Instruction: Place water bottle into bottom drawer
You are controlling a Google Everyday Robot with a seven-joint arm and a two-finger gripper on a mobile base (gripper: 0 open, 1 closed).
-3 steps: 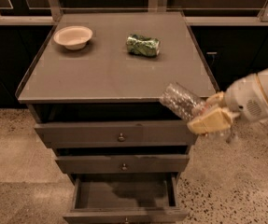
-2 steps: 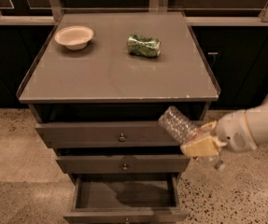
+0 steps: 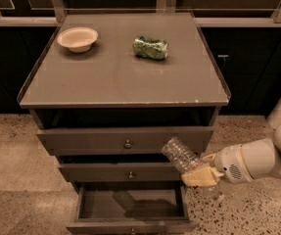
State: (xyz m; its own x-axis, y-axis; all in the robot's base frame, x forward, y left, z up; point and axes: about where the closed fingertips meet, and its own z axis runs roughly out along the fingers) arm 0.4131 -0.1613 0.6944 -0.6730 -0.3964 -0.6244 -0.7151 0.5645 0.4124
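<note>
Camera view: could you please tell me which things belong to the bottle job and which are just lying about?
Job: water bottle, tilted in the gripper beside the middle drawer; bottom drawer, open.
Lying about: bowl and green can on the cabinet top.

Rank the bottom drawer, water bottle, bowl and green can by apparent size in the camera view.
1. bottom drawer, open.
2. water bottle, held in the gripper at lower right, partly hidden.
3. bowl and green can: too alike to rank, both farther back.
</note>
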